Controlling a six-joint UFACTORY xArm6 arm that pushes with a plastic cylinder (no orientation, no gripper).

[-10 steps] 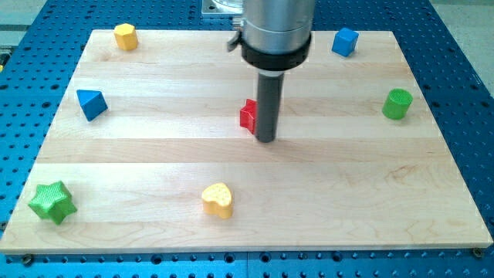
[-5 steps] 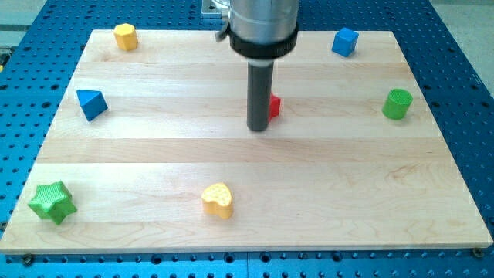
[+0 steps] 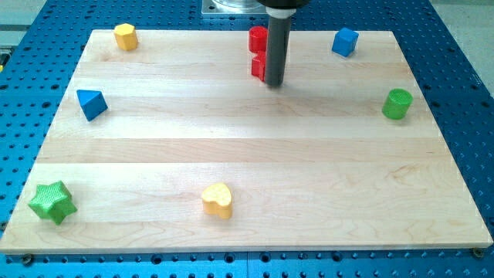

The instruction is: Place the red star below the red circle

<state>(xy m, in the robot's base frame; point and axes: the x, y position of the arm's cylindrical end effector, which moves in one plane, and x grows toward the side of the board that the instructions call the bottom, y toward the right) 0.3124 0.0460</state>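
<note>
Now my tip (image 3: 275, 83) beside red star (image 3: 258, 66), below red circle (image 3: 257, 38).

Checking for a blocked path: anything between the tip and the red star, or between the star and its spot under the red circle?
Nothing visible. My tip sits against the red star on its right. The star is already directly below the red circle, apparently touching it, no block between.

A yellow hexagon block (image 3: 125, 35) sits far to the tool's left near the table (image 3: 247, 177) top edge. Blue cube (image 3: 345, 41) and green cylinder (image 3: 397, 103) lie rightward; blue triangle (image 3: 91, 103), green star (image 3: 52, 202) and yellow heart (image 3: 218, 200) lie lower left.
</note>
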